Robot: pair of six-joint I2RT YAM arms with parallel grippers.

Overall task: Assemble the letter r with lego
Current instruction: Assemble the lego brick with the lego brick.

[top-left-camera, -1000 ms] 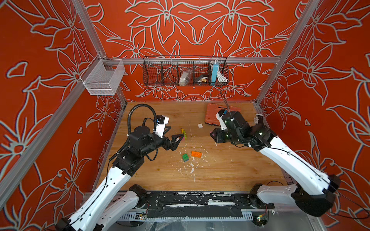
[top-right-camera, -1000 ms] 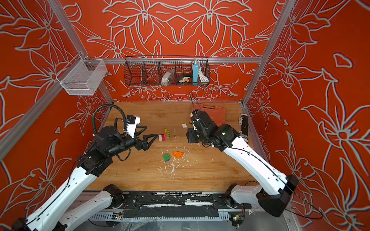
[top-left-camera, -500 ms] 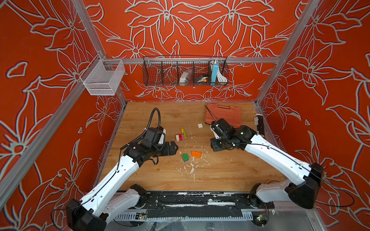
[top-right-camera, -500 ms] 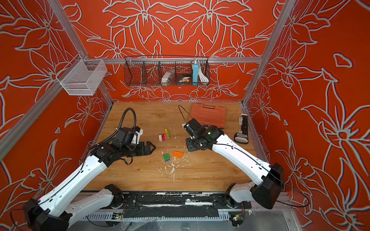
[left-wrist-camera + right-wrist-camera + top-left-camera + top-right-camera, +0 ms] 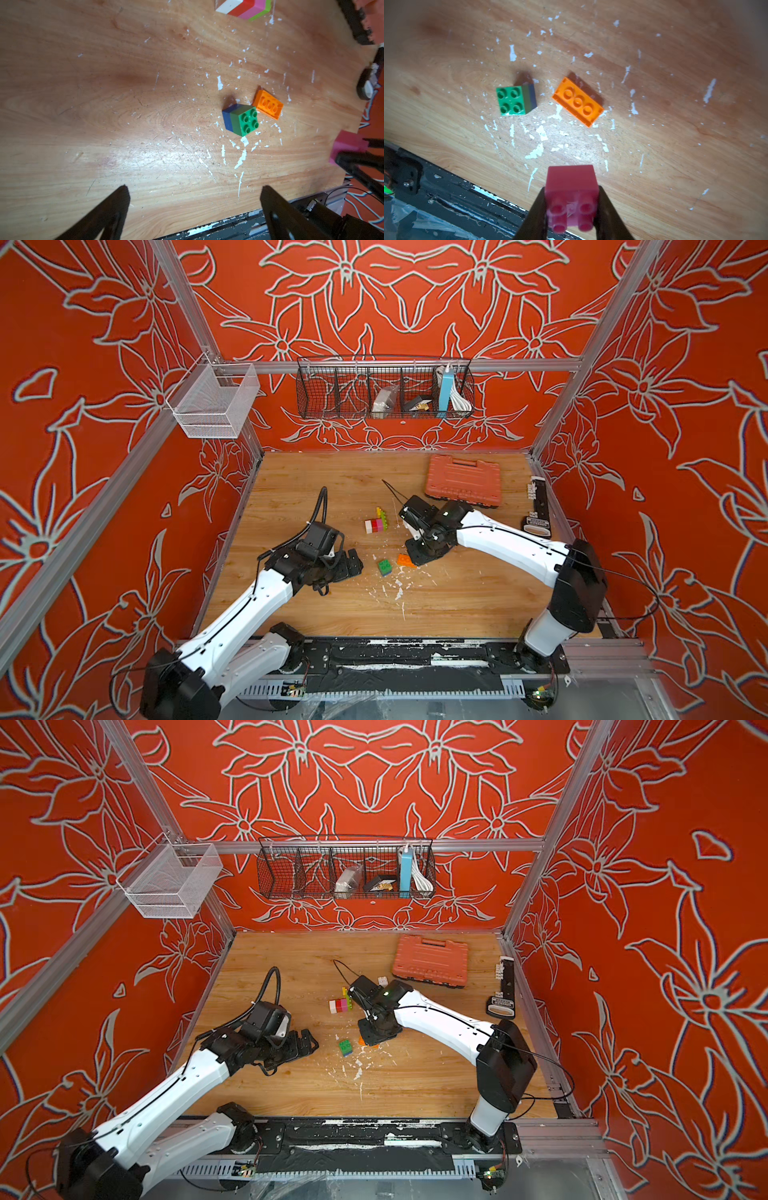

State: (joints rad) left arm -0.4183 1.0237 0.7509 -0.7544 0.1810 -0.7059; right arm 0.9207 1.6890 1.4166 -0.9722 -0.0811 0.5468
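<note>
While the right gripper [image 5: 571, 190] pinched a pink brick [image 5: 572, 180] near the orange brick [image 5: 578, 101], the left gripper [image 5: 194, 187] stood wide, empty; pressing could twist the pink brick loose.

The table [image 5: 104, 83] is pale wood with clear grain and a soft sheen under the light. Around the green brick [image 5: 247, 120] its finish is scratched and flaked with white chips. That brick is smooth, glossy plastic, as is the orange brick [image 5: 269, 105] just beside it. The pink brick [image 5: 572, 182], near the green brick, looks slightly duller plastic. Well beyond the green brick, the orange case [image 5: 463, 479] is ribbed, matt plastic. Above it hang a black wire basket [image 5: 332, 389] and a pale metal mesh basket [image 5: 212, 406].
</note>
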